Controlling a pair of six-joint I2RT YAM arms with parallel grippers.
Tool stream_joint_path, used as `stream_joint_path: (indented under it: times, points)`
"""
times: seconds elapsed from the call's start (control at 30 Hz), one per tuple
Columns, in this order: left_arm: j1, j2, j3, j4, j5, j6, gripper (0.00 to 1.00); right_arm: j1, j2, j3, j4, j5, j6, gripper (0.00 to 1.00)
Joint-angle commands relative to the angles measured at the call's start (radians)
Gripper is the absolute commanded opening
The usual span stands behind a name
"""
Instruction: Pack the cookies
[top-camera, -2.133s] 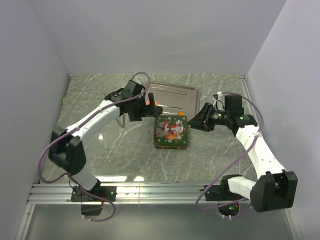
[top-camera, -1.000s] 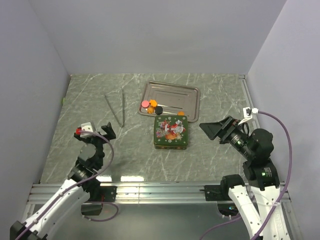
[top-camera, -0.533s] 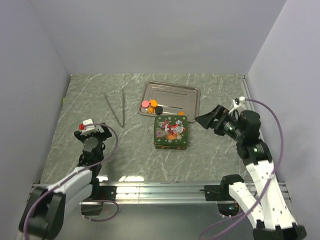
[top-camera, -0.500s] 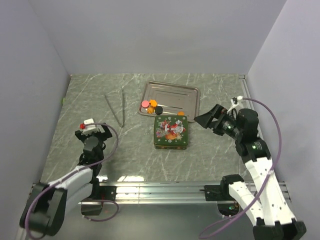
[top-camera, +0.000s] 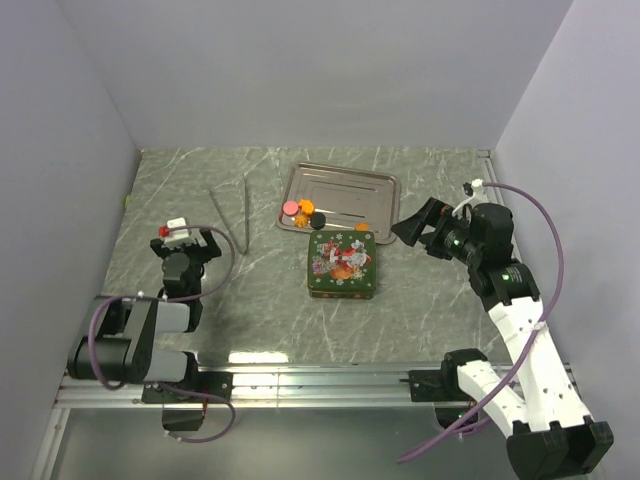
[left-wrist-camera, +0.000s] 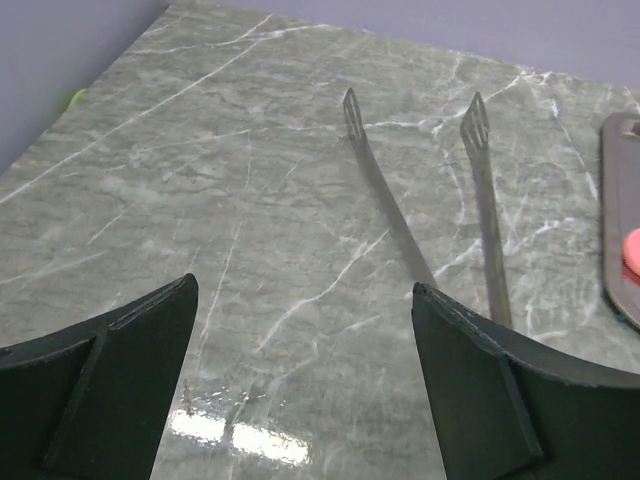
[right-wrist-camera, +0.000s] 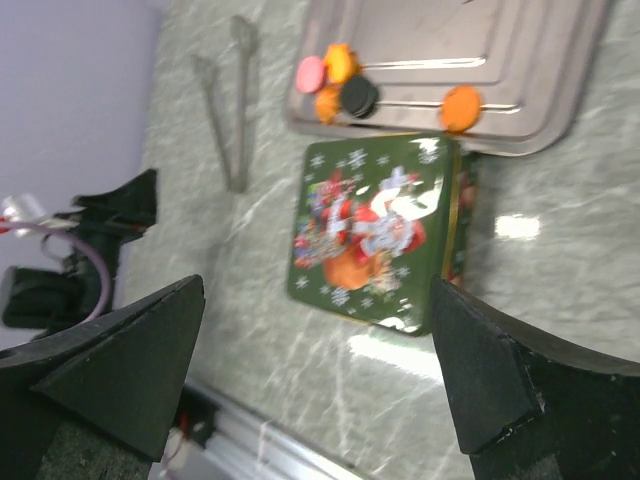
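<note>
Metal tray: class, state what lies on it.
Five cookies at the near edge of the metal tray: one pink, one black, three orange. Anything beneath them is covered.

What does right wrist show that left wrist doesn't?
Only right wrist: the closed tin, the black cookie, the orange cookies, most of the tray, and the open right claw.
Only left wrist: a green speck at the table's left edge.
Both: the tongs lying on the table, the pink cookie at the tray's edge, part of the tray rim, and the open, empty left claw.
</note>
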Motion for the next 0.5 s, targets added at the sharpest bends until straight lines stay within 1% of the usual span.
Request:
stream_joint_path:
  times: [0.0, 0.03, 0.07, 0.1, 0.13, 0.17, 0.2, 0.23, 0.3, 0.33, 0.37, 0.4, 0.43, 0.47]
  points:
    - [0.02, 0.096, 0.016, 0.193, 0.067, -0.008, 0.93, 0.005, 0.023, 0.015, 0.016, 0.105, -0.065, 1.0]
    - [0.02, 0.124, 0.013, 0.235, 0.061, -0.002, 0.94, 0.005, 0.019, -0.006, 0.058, 0.137, -0.097, 1.0]
    - [0.02, 0.139, 0.019, 0.243, 0.052, -0.003, 0.95, 0.005, 0.013, -0.021, 0.086, 0.157, -0.116, 1.0]
    - [0.02, 0.123, 0.032, 0.196, 0.046, -0.011, 0.96, 0.005, -0.007, -0.041, 0.111, 0.177, -0.136, 1.0]
    - [0.02, 0.118, 0.053, 0.137, 0.034, -0.022, 0.99, 0.005, -0.019, -0.092, 0.165, 0.233, -0.148, 1.0]
    - [0.02, 0.13, 0.056, 0.157, 0.003, -0.025, 0.99, 0.005, -0.032, -0.126, 0.199, 0.256, -0.147, 1.0]
    - [0.02, 0.139, 0.061, 0.157, 0.001, -0.028, 0.99, 0.003, -0.059, -0.161, 0.23, 0.285, -0.148, 1.0]
    - [0.02, 0.132, 0.067, 0.119, 0.001, -0.032, 0.99, 0.005, -0.073, -0.233, 0.297, 0.336, -0.165, 1.0]
    - [0.02, 0.133, 0.066, 0.135, 0.0, -0.029, 0.99, 0.006, -0.121, -0.311, 0.373, 0.381, -0.179, 1.0]
    - [0.02, 0.13, 0.064, 0.134, 0.0, -0.029, 0.99, 0.005, -0.139, -0.387, 0.452, 0.419, -0.202, 1.0]
    - [0.02, 0.126, 0.062, 0.129, 0.0, -0.032, 1.0, 0.005, -0.157, -0.428, 0.5, 0.462, -0.223, 1.0]
    - [0.02, 0.132, 0.064, 0.128, 0.001, -0.031, 0.99, 0.005, -0.196, -0.466, 0.549, 0.48, -0.245, 1.0]
    - [0.02, 0.133, 0.07, 0.122, 0.003, -0.031, 0.99, 0.005, -0.216, -0.542, 0.653, 0.503, -0.298, 1.0]
    - [0.02, 0.129, 0.067, 0.122, 0.003, -0.031, 0.99, 0.005, -0.234, -0.58, 0.709, 0.525, -0.324, 1.0]
